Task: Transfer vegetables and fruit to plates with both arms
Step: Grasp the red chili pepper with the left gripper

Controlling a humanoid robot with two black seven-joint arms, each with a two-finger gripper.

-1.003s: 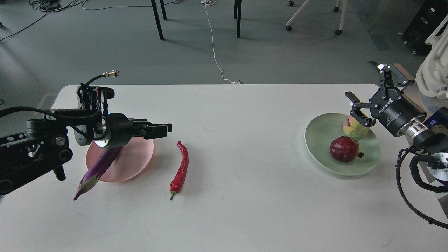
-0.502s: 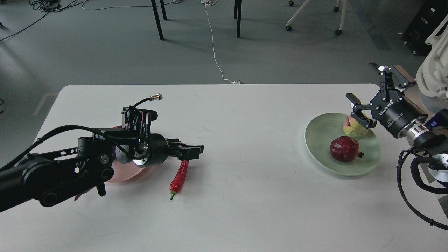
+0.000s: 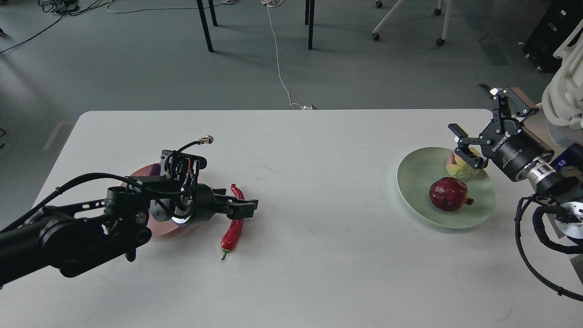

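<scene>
Red chili pepper (image 3: 233, 222) was next: our left gripper (image 3: 240, 209) had dropped down over it.
Its jaws we could not tell; our right gripper (image 3: 473, 132) hung released above the green plate (image 3: 412, 191), both fruits there.

Table (image 3: 319, 273): matt white, smooth, faintly scuffed.
Chili pepper (image 3: 233, 232): glossy red skin.
Pomegranate (image 3: 448, 194): dark red, dull sheen.
Pale green plate (image 3: 412, 182): smooth, satin finish.
Pink plate (image 3: 159, 228): smooth, matt.
Right pincer (image 3: 473, 125): matt black; silver metal ring behind.
Left pincer (image 3: 241, 208): matt black.
</scene>
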